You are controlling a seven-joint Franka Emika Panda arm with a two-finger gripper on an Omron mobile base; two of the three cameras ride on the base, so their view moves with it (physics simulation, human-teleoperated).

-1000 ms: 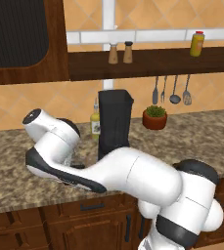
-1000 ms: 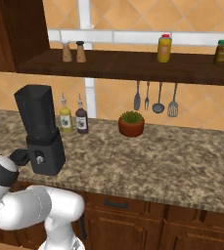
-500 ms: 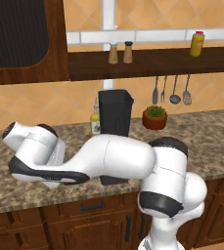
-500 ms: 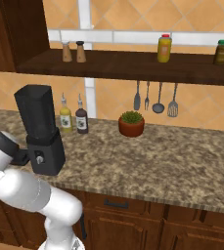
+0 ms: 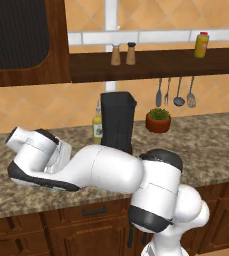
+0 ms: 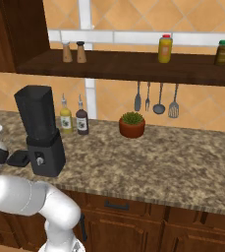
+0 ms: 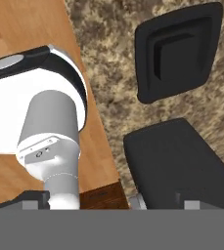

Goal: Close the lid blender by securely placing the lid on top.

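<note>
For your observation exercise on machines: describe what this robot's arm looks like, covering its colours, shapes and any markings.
The arm is made of glossy white, rounded, bulbous segments joined by dark, near-black bands at the joints. One link, seen in the hand view, is a plain grey cylinder with a small printed mark near its end. No loose cables or sleeves show. The end effector itself is too hidden to describe.

black lid point(image 7: 178, 51), black blender point(image 6: 40, 132), speckled brown counter point(image 6: 148, 162)

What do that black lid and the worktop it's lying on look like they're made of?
The lid looks like matte black plastic: smooth, dull, with a moulded raised square in its middle. The worktop looks like polished speckled brown granite, though it could be an imitation.
</note>
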